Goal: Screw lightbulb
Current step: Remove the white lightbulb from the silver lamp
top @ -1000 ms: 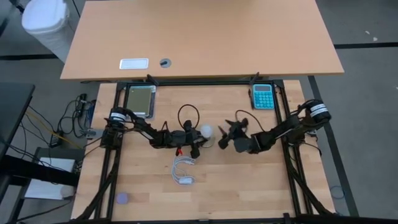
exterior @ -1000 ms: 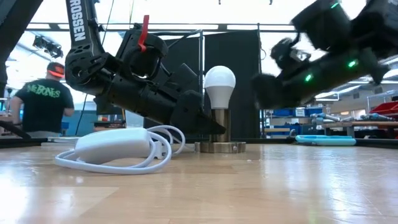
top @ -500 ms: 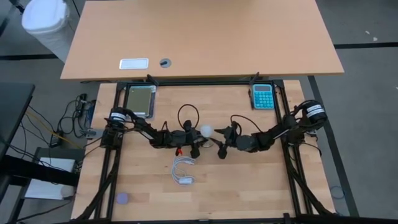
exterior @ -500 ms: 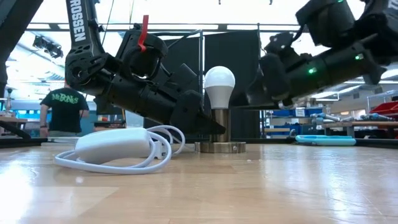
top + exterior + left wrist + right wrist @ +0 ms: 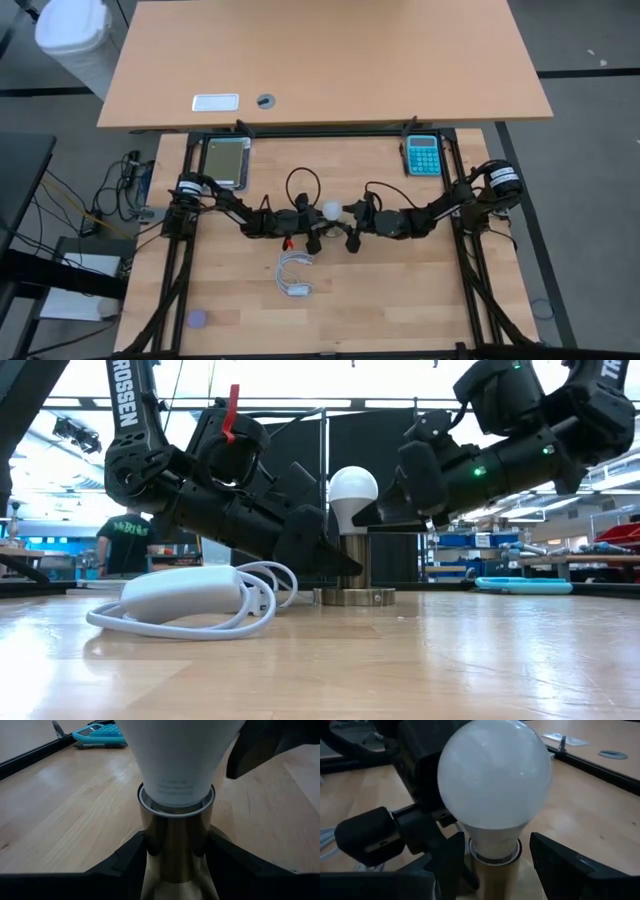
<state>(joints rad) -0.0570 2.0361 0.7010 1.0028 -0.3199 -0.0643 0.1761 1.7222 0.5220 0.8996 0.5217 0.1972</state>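
Mid-counter, the left pincer (image 5: pixel 175 857) is clamped on the brass socket (image 5: pixel 176 847), steadying it. The lightbulb (image 5: pixel 354 497) stands upright in that socket. The right pincer (image 5: pixel 492 860) has its fingers apart, flanking the bulb's neck. If it closes off-centre, the bulb could tilt and cross-thread, or slip in the grip.

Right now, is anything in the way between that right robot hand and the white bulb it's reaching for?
Nothing visible blocks it. The right hand has its open fingers on either side of the white frosted lightbulb, low by its neck. The bulb already sits in the brass-coloured metal socket, which the left hand clamps.
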